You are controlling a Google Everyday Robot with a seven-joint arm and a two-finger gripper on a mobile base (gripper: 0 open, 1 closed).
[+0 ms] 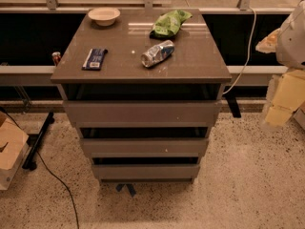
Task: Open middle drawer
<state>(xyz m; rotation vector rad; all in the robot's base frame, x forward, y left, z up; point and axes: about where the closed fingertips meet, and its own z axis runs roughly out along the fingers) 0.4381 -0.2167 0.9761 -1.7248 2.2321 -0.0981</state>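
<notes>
The middle drawer [143,147] is the wide grey-brown front panel between a taller panel above and a smaller one below, with a tiny white speck right of centre. Its front sits in line with the other fronts, with only a dark gap above it. My gripper [282,103] hangs at the far right edge of the view, pale yellow under the white arm [293,37]. It is well to the right of the cabinet, apart from it, higher than the cabinet top.
On the cabinet top [200,63] lie a white bowl [104,15], a green bag [169,23], a crushed can [157,53] and a dark snack bar [94,59]. A cardboard box [9,149] and a black cable [57,180] lie on the floor at left.
</notes>
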